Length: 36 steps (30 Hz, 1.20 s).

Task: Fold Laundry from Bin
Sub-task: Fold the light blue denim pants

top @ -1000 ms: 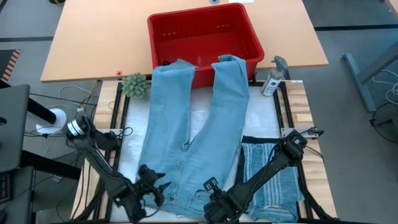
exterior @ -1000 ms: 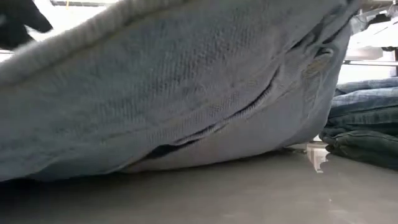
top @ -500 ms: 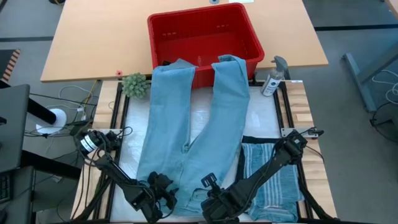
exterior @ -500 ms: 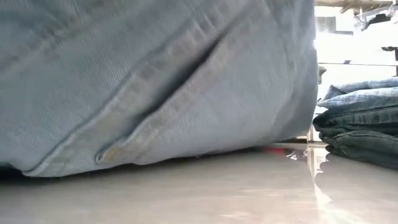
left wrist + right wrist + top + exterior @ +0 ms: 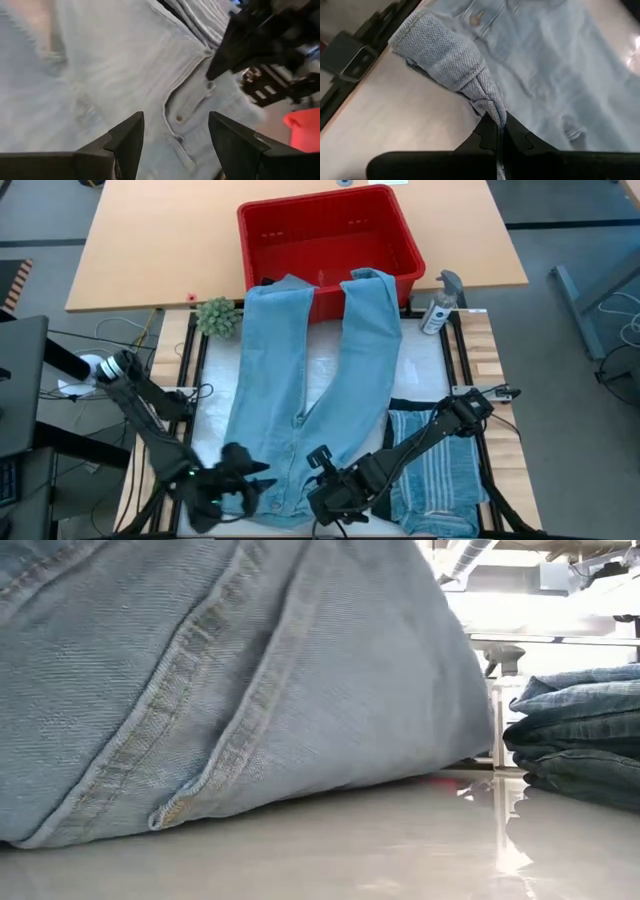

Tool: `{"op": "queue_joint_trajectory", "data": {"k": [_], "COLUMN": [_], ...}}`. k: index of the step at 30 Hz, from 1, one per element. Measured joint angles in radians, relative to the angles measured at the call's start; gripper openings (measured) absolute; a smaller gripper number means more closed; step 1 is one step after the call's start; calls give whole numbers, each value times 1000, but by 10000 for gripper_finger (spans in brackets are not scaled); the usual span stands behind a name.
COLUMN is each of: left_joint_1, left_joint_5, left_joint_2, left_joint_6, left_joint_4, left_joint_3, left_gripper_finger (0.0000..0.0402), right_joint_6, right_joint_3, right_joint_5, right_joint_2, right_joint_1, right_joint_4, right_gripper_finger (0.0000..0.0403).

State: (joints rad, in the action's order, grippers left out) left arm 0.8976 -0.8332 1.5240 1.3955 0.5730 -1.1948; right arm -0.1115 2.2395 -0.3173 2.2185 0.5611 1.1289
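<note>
One pale-blue jeans (image 5: 300, 370), waist end held up, legs binward

A small green potted plant (image 5: 215, 316) sits at the worktop's (image 5: 425, 355) far left corner. A tiny red object (image 5: 191, 298) lies just beyond it, on the tan wooden table (image 5: 150, 250) behind. A clear spray bottle (image 5: 438, 305) with a grey trigger head stands near the far right corner. Black frame rails (image 5: 462, 355) run along the worktop's side edges. Cables (image 5: 130, 330) trail off the left edge, beside a white round item (image 5: 85, 372).
</note>
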Motion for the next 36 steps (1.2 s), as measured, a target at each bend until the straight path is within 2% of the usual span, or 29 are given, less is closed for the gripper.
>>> {"op": "queue_joint_trajectory", "data": {"k": [5,8,10,16,19,21,24,26,30,36], "left_joint_1": [107,165,184,183,181,178,171,152,93,-14], "left_joint_5": [-22,-35,-8,224,345,409,422,436,418,487], "left_joint_2": [-20,-18,-16,-1,49,95,172,215,292,393], "left_joint_6": [273,382,413,563,653,689,696,662,507,281], "left_joint_4": [264,334,355,528,677,760,817,793,631,449], "left_joint_3": [2,6,8,7,7,8,9,8,8,8], "left_gripper_finger": [193,174,164,134,116,105,90,81,66,43], "right_joint_6": [-101,-144,-158,-200,-217,-219,-219,-215,-204,-201], "right_joint_3": [54,73,73,75,75,73,74,75,74,74], "right_joint_5": [-23,-27,-27,3,24,22,12,-5,-21,-63], "right_joint_2": [6,8,8,28,56,60,61,59,60,60], "right_joint_1": [-35,-62,-84,-129,-135,-126,-118,-107,-84,-48], "right_joint_4": [-58,-120,-198,-407,-479,-466,-463,-449,-426,-413], "right_gripper_finger": [27,27,27,27,27,27,27,27,27,27]}}
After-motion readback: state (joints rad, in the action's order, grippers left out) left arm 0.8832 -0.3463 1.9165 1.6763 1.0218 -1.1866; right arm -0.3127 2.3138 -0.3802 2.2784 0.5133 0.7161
